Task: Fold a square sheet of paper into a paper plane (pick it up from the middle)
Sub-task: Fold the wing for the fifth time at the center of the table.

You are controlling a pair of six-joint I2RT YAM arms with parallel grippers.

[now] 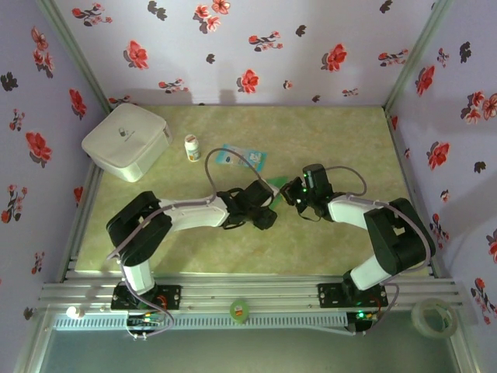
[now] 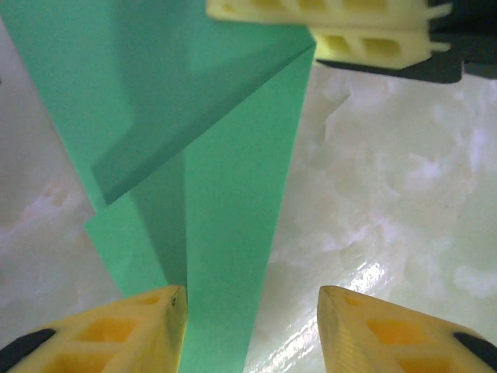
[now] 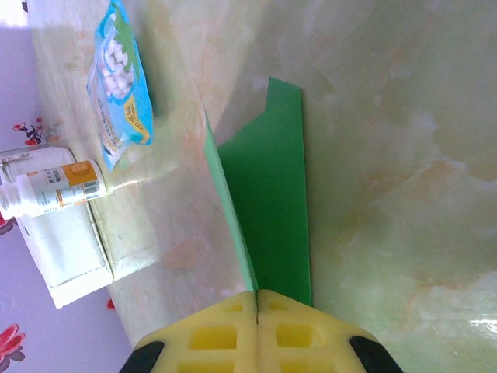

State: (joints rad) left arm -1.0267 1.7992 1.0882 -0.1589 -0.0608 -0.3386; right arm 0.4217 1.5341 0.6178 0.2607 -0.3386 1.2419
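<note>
The green paper plane (image 1: 273, 186) is a slim, pointed fold of bright green paper with layered flaps, held just above the middle of the table. My right gripper (image 1: 290, 193) is shut on its narrow end (image 3: 272, 194), and the fingers (image 3: 225, 334) meet with no gap. In the left wrist view the paper plane (image 2: 225, 194) runs lengthwise between the fingers of my left gripper (image 2: 248, 291). That gripper is open, the paper lies against its left finger (image 2: 147, 326), and the right finger stands clear over bare table. The right gripper's pale fingers (image 2: 365, 43) pinch the far tip.
A blue-and-white packet (image 1: 242, 158), a small bottle (image 1: 192, 148) and a white box (image 1: 126, 141) stand at the back left. A tape roll (image 1: 432, 317) and a small green roll (image 1: 239, 309) lie on the front rail. Flowered walls close in three sides.
</note>
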